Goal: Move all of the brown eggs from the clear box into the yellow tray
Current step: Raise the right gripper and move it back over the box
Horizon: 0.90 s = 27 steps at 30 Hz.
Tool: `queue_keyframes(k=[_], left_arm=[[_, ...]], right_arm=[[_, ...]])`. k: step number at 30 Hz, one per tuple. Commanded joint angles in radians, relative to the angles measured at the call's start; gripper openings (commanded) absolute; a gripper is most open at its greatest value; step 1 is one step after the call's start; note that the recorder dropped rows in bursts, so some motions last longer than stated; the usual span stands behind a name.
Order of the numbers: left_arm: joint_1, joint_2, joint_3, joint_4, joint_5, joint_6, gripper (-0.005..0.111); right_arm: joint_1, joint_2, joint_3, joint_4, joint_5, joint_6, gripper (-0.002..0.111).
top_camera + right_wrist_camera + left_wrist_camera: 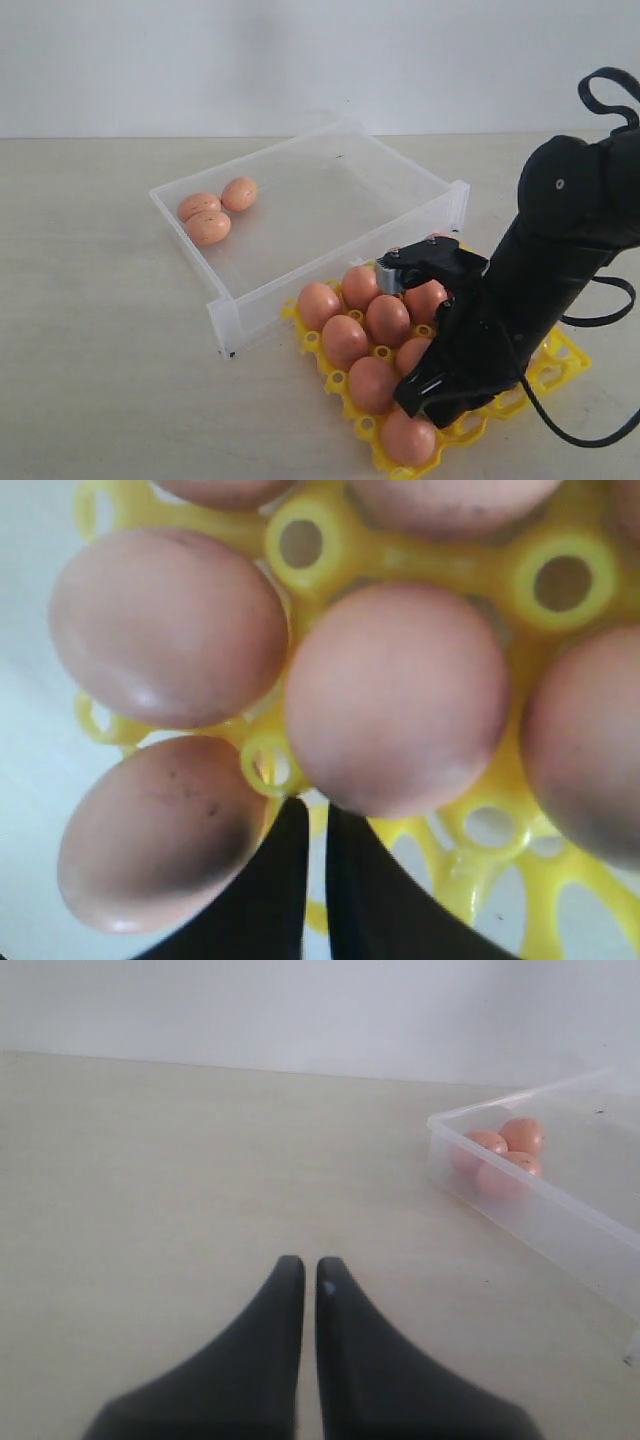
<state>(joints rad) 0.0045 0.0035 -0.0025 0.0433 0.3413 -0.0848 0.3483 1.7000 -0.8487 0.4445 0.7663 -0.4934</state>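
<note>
Three smooth orange-brown eggs [208, 228] wait in the shallow clear plastic box [270, 295] while the others fill the latticed yellow plastic tray [555, 370], right gripper [315, 808] and left gripper [310, 1268] both pinched together, empty.

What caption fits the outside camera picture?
Three brown eggs lie in the clear box; the rest sit in the yellow tray.

The right arm [545, 280] is bulky matte black with looping cables [608, 88], one screw [560, 183] and a grey block [390, 277]; left gripper [305, 1266] and right gripper [312, 812] have tapered black fingers [262, 1355].
</note>
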Motion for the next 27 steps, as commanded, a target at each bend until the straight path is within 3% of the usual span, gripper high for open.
queue_keyframes(k=[1, 6, 10, 14, 18, 22, 27], left_arm=[[0.003, -0.003, 0.003, -0.003, -0.004, -0.001, 0.004], [0.003, -0.003, 0.003, -0.003, -0.004, -0.001, 0.004], [0.003, -0.003, 0.003, -0.003, -0.004, -0.001, 0.004], [0.003, -0.003, 0.003, -0.003, -0.004, -0.001, 0.004], [0.003, -0.003, 0.003, -0.003, -0.004, -0.001, 0.004], [0.003, -0.003, 0.003, -0.003, -0.004, -0.001, 0.004], [0.003, -0.003, 0.003, -0.003, -0.004, -0.001, 0.004]], right_arm=[[0.0, -0.084, -0.02, -0.009, -0.038, -0.005, 0.0], [0.0, -0.201, -0.079, -0.009, -0.168, -0.009, 0.0], [0.0, -0.244, -0.118, 0.015, -0.405, -0.036, 0.0], [0.016, -0.206, -0.145, 0.06, -0.502, -0.239, 0.0], [0.021, -0.074, -0.266, 0.146, -0.302, -0.272, 0.0], [0.021, 0.146, -0.514, 0.19, 0.063, -0.272, 0.0], [0.021, 0.387, -0.792, 0.199, 0.342, -0.317, 0.0]])
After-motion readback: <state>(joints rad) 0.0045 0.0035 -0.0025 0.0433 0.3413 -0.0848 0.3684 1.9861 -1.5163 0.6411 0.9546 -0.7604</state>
